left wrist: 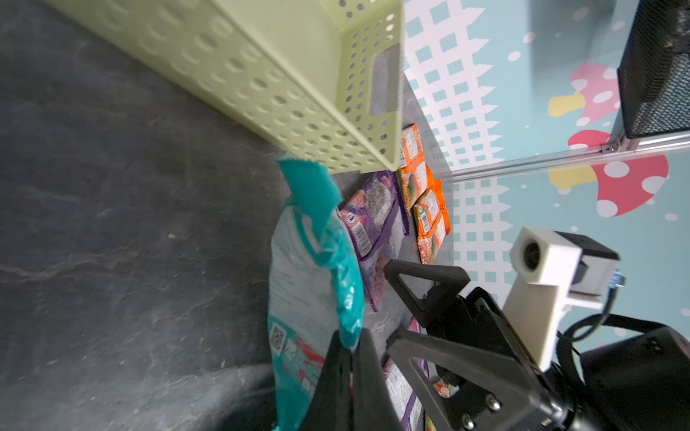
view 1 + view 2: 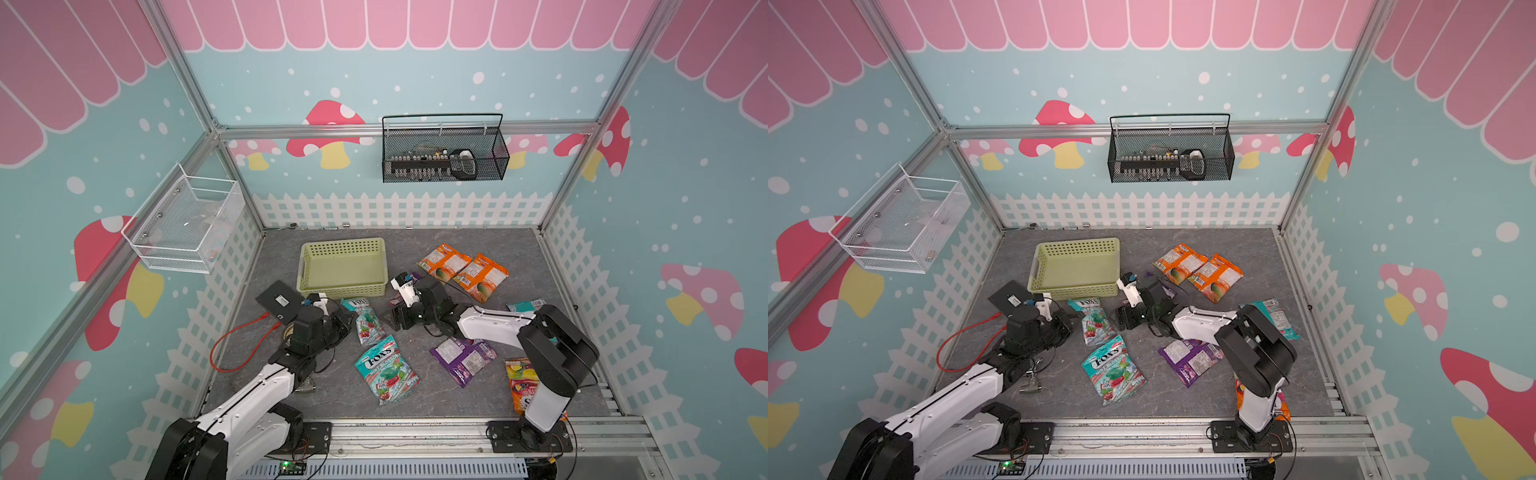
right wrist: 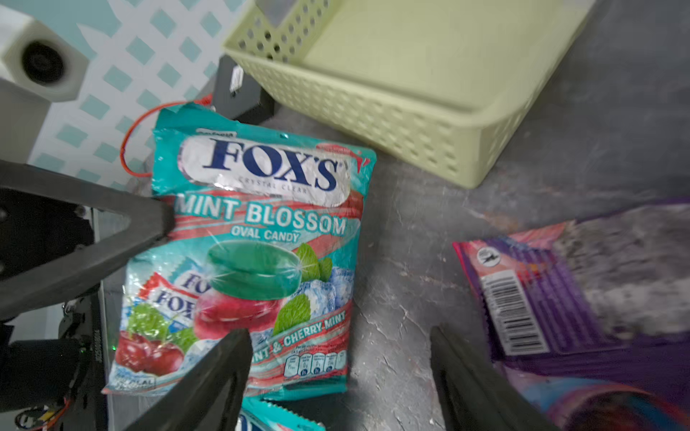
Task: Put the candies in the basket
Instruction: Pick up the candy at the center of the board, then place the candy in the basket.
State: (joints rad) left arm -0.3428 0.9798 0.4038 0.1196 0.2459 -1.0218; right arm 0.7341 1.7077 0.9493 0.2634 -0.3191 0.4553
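I see the left gripper (image 1: 349,354) pinched shut on only the side edge of the teal FOX'S Mint Blossom bag (image 1: 310,283), just beside the empty yellow-green basket (image 1: 261,93); the glossy film may slip on lift, or the bag may clip the wide-open right gripper (image 3: 338,336) alongside.

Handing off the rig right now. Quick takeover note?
Left hand: shut on the edge of a teal FOX'S bag, just in front of the basket.
Right hand: open, empty, beside that bag.
Basket: empty, nothing delivered yet.
On the floor: second teal bag, purple bag, two orange bags side by side; third teal bag and orange-red bag partly hidden by the right arm; another purple bag by the basket corner.
Left: every bag, held one first.
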